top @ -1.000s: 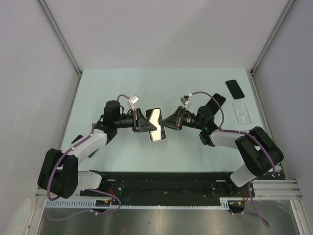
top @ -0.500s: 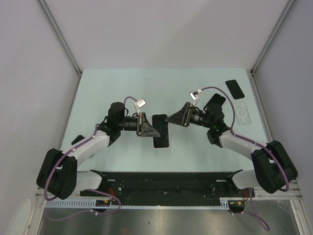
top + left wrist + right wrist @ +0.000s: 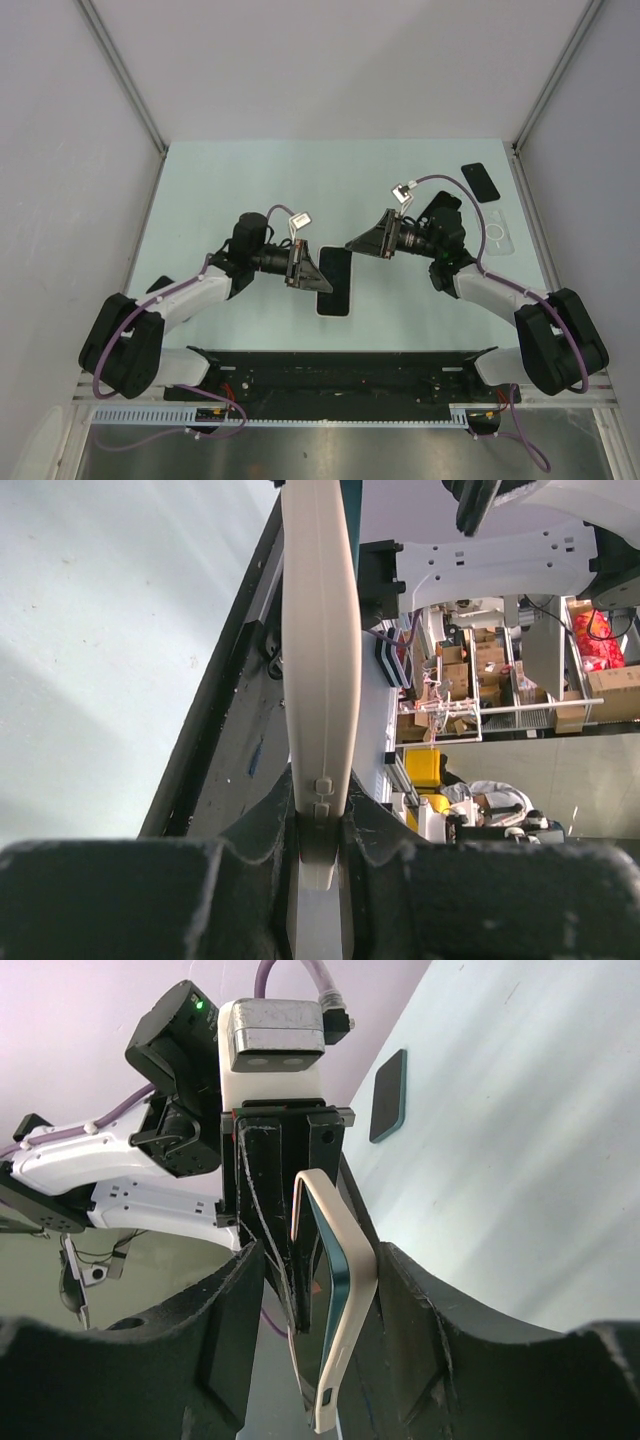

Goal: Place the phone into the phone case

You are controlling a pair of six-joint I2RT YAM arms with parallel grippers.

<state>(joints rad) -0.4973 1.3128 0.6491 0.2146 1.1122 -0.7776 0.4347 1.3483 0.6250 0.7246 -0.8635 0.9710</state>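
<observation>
One stiff, probably slick phone point(image 3: 338, 1282) with its case point(image 3: 320, 660) is clamped across its faces by the left gripper point(image 3: 318, 278). Just ahead, the right gripper point(image 3: 352, 244) is seen open, empty.

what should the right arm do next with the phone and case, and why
Probably ease the open right gripper in and pinch the loose corner of the case onto the phone. The left gripper clamps the case by one edge, but in the right wrist view that corner arches away from the phone, so the phone looks only partly seated.
</observation>
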